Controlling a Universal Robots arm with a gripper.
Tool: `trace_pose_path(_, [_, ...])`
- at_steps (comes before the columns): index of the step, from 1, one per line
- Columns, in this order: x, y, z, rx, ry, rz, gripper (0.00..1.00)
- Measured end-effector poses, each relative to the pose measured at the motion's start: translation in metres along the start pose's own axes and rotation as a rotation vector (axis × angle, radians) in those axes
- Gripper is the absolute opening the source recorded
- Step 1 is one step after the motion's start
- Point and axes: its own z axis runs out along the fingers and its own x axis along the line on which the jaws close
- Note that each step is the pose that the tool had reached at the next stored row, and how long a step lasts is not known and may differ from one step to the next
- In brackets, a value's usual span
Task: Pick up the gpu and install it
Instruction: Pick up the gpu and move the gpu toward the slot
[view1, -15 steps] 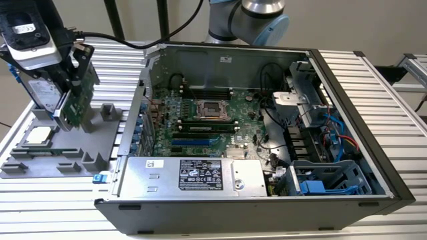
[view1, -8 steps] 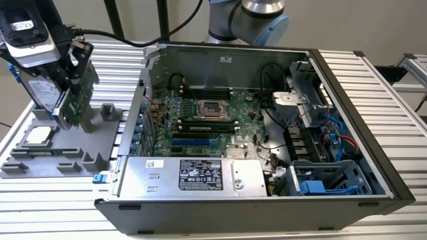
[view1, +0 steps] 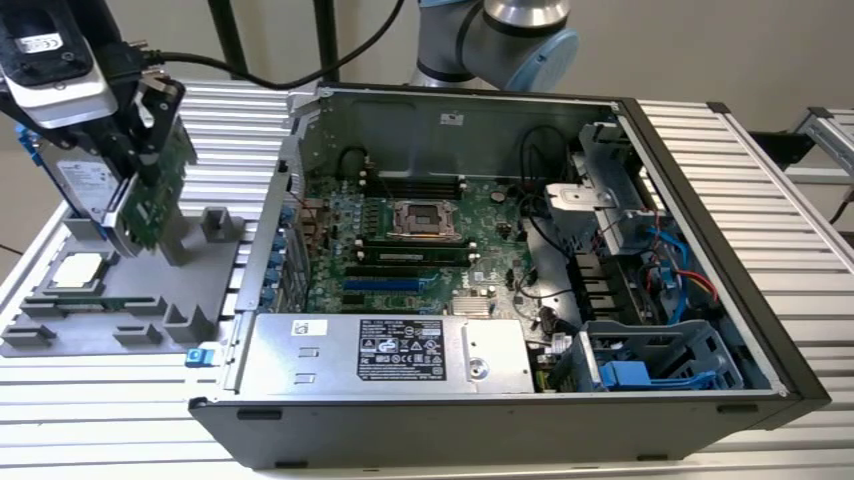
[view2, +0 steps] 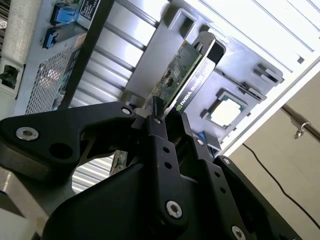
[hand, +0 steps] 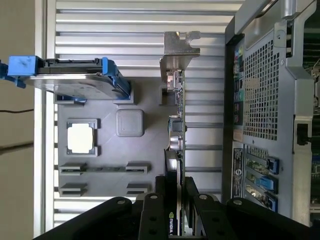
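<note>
The gpu (view1: 151, 205) is a green card standing on edge, slightly tilted, over the grey fixture tray (view1: 127, 300) at the exterior view's left. My gripper (view1: 150, 125) is above it and shut on the card's upper edge. In both wrist views the black fingers (view2: 159, 135) clamp the card from both sides. The second wrist view shows the gpu (view2: 181, 80) with its green circuit-board face. The first wrist view shows the gpu (hand: 176, 135) edge-on, its silver bracket (hand: 176, 52) at the far end and my gripper (hand: 175, 184) around it. I cannot tell whether its lower edge still rests in the tray.
A silver hard drive with blue rails (view1: 78, 185) stands just beside the card, and a square CPU chip (view1: 76, 272) lies in the tray. The open computer case (view1: 694, 300) lies to the exterior view's right, with motherboard (view1: 414, 250), blue slots (view1: 387, 285) and power supply (view1: 387, 350).
</note>
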Motion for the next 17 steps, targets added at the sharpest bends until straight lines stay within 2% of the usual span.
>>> trace_pose_path(17, [0.0, 0.0004, -0.0067, 0.0, 0.0, 0.0, 0.0])
